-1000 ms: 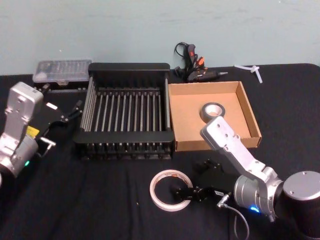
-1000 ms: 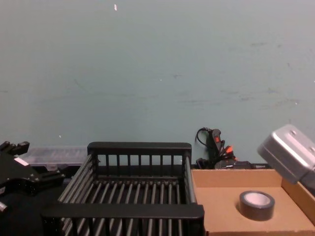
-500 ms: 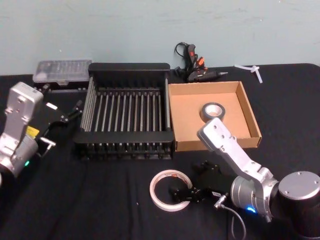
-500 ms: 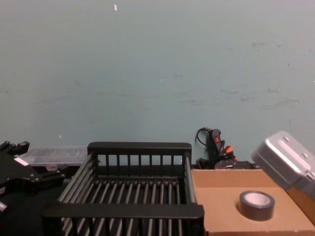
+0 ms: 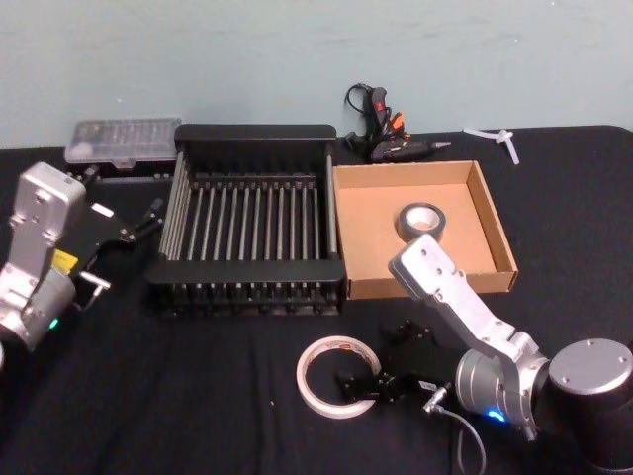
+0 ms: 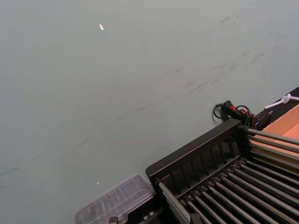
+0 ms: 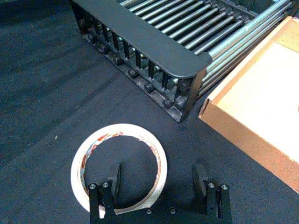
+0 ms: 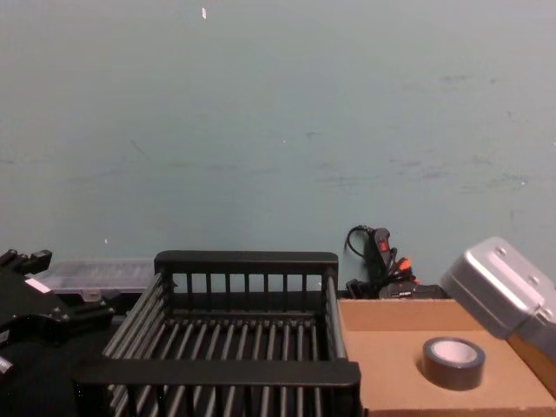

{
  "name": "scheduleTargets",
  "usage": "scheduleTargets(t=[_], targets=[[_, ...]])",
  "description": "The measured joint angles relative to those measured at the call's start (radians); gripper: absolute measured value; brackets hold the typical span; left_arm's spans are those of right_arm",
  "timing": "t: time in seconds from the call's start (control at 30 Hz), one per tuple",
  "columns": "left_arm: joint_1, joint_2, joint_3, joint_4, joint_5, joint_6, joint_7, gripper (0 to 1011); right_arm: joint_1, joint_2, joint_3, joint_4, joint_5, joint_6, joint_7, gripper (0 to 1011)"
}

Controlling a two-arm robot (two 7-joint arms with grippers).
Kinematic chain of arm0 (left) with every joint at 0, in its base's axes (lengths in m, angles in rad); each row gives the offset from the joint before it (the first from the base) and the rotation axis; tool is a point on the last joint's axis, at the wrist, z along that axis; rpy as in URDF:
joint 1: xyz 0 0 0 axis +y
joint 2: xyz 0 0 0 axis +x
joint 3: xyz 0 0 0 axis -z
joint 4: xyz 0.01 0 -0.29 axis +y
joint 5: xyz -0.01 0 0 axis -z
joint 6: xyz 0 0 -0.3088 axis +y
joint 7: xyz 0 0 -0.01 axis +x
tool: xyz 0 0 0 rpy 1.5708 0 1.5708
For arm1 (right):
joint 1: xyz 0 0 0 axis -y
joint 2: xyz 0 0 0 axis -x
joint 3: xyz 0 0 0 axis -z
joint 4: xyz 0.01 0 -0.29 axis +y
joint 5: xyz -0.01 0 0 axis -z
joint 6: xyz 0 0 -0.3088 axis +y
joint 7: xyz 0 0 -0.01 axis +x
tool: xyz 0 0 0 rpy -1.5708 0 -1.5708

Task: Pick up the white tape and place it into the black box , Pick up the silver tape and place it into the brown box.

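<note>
The white tape [image 5: 309,379] lies flat on the black cloth in front of the black box [image 5: 247,268]. My right gripper [image 5: 362,382] is low over the ring's right side and open. In the right wrist view the right gripper [image 7: 156,179] straddles the rim of the white tape [image 7: 122,129], one finger inside the hole and one outside. The silver tape [image 5: 410,230] [image 8: 453,365] sits inside the brown box [image 5: 368,233], to the right of the crate. My left gripper [image 5: 148,218] is parked at the crate's left side.
A clear plastic case [image 5: 124,139] stands behind the crate at the left. A glue gun with cables [image 5: 381,134] lies behind the brown box, and a white stick [image 5: 495,139] sits at the back right. Black cloth [image 5: 198,396] covers the table.
My right arm has moved slightly down, keeping the open gripper over the white tape's rim. The tapes, boxes and left arm have not moved.
</note>
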Motion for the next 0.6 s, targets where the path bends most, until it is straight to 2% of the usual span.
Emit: scheduleTargets(t=[0.6], targets=[[0.0,0.0,0.0,0.0,0.0,0.0,0.0,1001,-0.001,-0.005,0.003,0.005,-0.004,0.002,0.007,1002]])
